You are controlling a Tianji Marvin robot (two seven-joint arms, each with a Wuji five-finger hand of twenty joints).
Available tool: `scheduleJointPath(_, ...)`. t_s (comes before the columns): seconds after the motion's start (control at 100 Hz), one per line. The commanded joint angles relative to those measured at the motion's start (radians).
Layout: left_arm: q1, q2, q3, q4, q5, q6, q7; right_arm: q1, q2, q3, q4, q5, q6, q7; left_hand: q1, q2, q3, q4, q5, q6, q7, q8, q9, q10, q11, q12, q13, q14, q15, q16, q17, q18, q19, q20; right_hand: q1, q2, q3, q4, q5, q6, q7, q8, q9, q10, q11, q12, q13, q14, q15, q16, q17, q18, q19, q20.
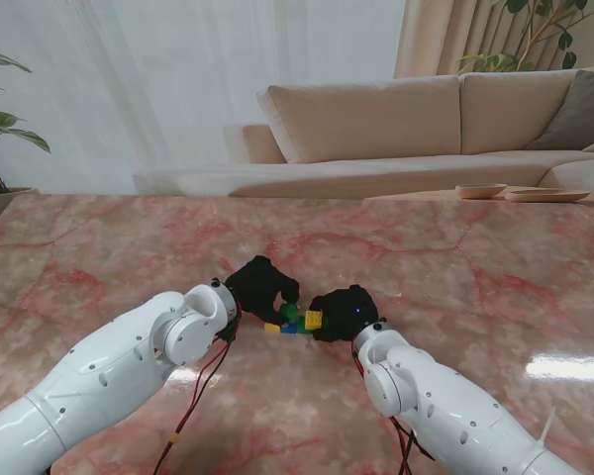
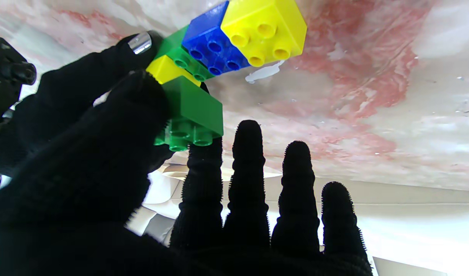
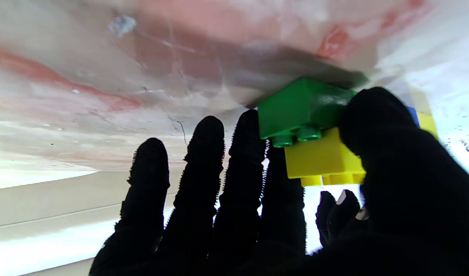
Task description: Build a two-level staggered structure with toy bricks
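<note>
Marble table | left hand pinches green brick | right hand seemingly grips yellow brick

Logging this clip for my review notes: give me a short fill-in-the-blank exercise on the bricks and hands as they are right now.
1. In the bottom row on the marble table, the blue brick sits between a green brick and a ____ one.
2. The left hand pinches a ____ brick on the second level.
3. The right hand grips a ____ upper brick.

Missing words: yellow; green; yellow
</note>
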Motion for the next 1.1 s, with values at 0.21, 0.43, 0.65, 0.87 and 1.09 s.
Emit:
scheduleJointPath(0.21,-0.010,-0.003,0.022,0.013,0.018,-0.002,-0.003,-0.003,-0.005,-0.015,0.019,0.010,0.004,0.018,-0.021,0.031,-0.002,0.014,0.044,-0.048,0.004,0.033,0.014,-0.011,-0.005,0.003,0.018,0.023,-0.014,0.010,-0.022,0.016,-0.029,-0.010,0.007,0.014,-0.005,-0.011,0.040,0.005,-0.010,-0.030,0.009,-0.004,0.003,0.017,0.017,-0.021,0.022,0.025,-0.010,0.003,0.040,0.024)
scheduleJointPath(0.43,-0.025,-0.005,0.045,0.031,0.031,-0.005,0.009,0.001,-0.006,-0.020,0.020,0.013,0.001,0.019,-0.026,0.031,-0.004,0.015,0.044,-0.047,0.002,0.039,0.014,-0.011,-0.004,0.004,0.020,0.024,-0.014,0.011,-0.022,0.016,-0.033,-0.009,0.008,0.013,-0.003,-0.008,0.040,0.006,-0.013,-0.028,0.008,-0.005,0.002,0.016,0.014,-0.019,0.020,0.025,-0.013,0.003,0.037,0.023)
scheduleJointPath(0.65,-0.052,-0.018,0.087,0.068,0.019,0.006,0.029,0.002,-0.006,-0.023,0.021,0.013,-0.006,0.020,-0.036,0.033,-0.002,0.017,0.040,-0.044,0.000,0.044,0.010,-0.012,-0.004,0.005,0.018,0.024,-0.013,0.012,-0.022,0.016,-0.036,-0.008,0.009,0.010,-0.003,-0.008,0.041,0.006,-0.014,-0.027,0.009,-0.004,0.002,0.016,0.015,-0.019,0.020,0.025,-0.014,0.004,0.036,0.023)
scheduleJointPath(0.87,-0.089,-0.037,0.144,0.118,0.007,0.018,0.057,-0.001,-0.005,-0.019,0.017,0.012,-0.007,0.022,-0.047,0.031,0.005,0.018,0.035,-0.041,0.000,0.053,0.007,-0.013,-0.002,0.008,0.015,0.023,-0.013,0.012,-0.022,0.015,-0.039,-0.006,0.010,0.009,-0.001,-0.009,0.042,0.007,-0.015,-0.026,0.009,-0.005,0.000,0.015,0.014,-0.018,0.020,0.025,-0.016,0.007,0.035,0.024)
scheduleJointPath(1.09,-0.112,-0.054,0.178,0.157,-0.006,0.023,0.079,-0.003,-0.005,-0.015,0.016,0.011,-0.009,0.020,-0.061,0.039,0.014,0.023,0.019,-0.032,-0.004,0.063,-0.009,-0.012,-0.003,0.009,0.007,0.021,-0.014,0.013,-0.022,0.014,-0.044,-0.005,0.013,0.006,0.002,-0.013,0.043,0.005,-0.015,-0.026,0.011,-0.006,0.000,0.016,0.014,-0.018,0.020,0.026,-0.016,0.007,0.034,0.024)
